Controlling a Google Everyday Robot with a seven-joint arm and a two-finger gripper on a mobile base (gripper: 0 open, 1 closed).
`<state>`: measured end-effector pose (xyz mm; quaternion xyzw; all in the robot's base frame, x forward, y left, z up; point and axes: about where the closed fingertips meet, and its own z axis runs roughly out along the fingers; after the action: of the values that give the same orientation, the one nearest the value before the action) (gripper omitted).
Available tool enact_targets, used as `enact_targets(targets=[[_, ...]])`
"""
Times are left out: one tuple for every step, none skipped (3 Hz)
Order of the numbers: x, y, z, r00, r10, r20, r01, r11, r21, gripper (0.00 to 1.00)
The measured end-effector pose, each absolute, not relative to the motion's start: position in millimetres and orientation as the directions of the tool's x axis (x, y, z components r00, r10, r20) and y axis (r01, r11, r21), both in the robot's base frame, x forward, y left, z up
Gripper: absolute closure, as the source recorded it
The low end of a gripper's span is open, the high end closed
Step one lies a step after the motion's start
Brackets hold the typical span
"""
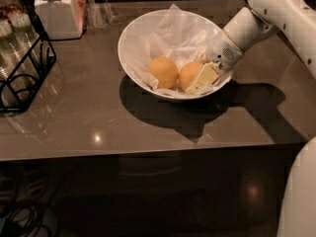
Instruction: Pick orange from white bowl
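In the camera view, the gripper (197, 81) is slanting down over the right rim of the white bowl (127, 63) and resting against the orange (187, 73). The orange is sitting on crumpled paper (177, 33), just beside a second fruit (163, 72). The slant is probably keeping the wrist clear of the rim. The grip is still closing, not yet closed.
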<state>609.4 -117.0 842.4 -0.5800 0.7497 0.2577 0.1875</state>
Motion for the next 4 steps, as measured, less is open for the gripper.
enact_targets(targets=[[609.4,-117.0,844.8,-0.257,-0.773,-0.58,-0.966,0.194,0.169,0.65],[610.8,-110.0,863.6,-0.201,-0.772,-0.604,-0.979,0.186,0.088,0.88],[609.6,-103.0,891.9,-0.12,-0.763,-0.635,-0.987,0.163,-0.009,1.0],[604.5,-100.4,919.5,-0.049,-0.74,-0.671,-0.985,0.146,-0.09,1.0]])
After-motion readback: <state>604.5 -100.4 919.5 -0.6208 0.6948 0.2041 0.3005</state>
